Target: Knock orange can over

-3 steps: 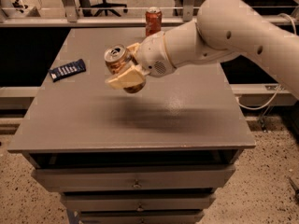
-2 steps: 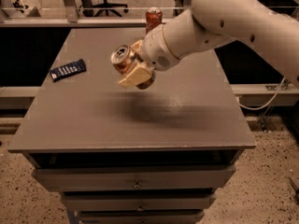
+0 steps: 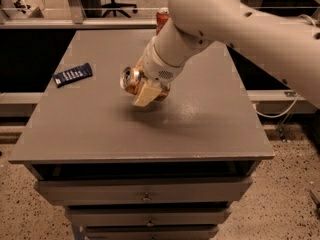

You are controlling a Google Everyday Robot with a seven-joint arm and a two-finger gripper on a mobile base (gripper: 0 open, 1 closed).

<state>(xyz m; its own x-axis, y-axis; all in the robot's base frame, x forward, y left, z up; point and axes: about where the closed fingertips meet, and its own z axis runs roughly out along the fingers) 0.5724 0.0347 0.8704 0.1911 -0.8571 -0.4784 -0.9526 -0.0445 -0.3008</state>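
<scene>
Over the middle of the table, the gripper is opening round the orange can. The can is tipped almost onto its side, close over the surface. The tipping looks nearly done; the next move calls for lowering it the last bit, with the gripper already letting go. A blue packet lies to the gripper's left, and a darker red can stands well behind.

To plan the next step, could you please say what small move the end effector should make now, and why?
Probably a small move of the end effector down, to lower the orange can onto the table. The can is already tipped far over, silver top facing sideways, right against the end effector over the middle of the table; whether it rests there is unclear.
</scene>
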